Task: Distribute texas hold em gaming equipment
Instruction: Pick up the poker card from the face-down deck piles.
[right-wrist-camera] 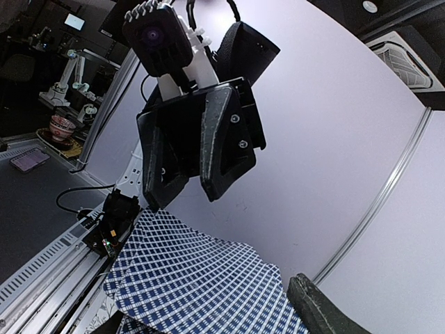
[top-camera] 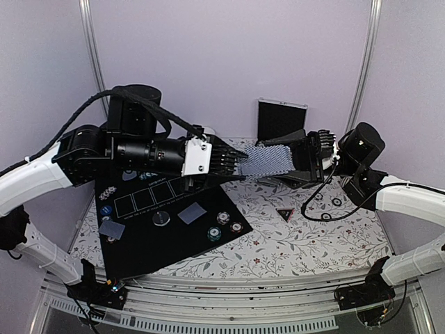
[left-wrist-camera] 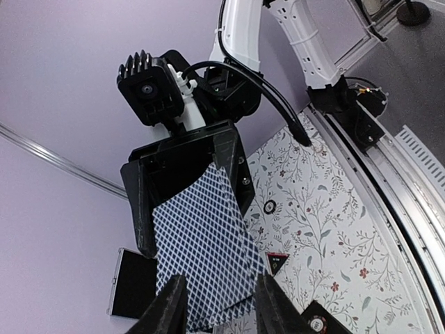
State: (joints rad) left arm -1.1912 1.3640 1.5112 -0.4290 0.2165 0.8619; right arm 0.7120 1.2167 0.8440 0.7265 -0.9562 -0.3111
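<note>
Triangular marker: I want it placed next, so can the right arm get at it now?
Probably not yet: the triangular marker lies uncovered nearby, but the right hand is full, gripping the playing cards.

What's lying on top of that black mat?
Two face-down cards, a round grey button and several poker chips. The left arm hides the mat along its far edge.

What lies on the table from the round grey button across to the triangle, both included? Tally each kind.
Button: 1
Flat card: 1
Chips: 3
Triangle: 1
Total: 6
</note>
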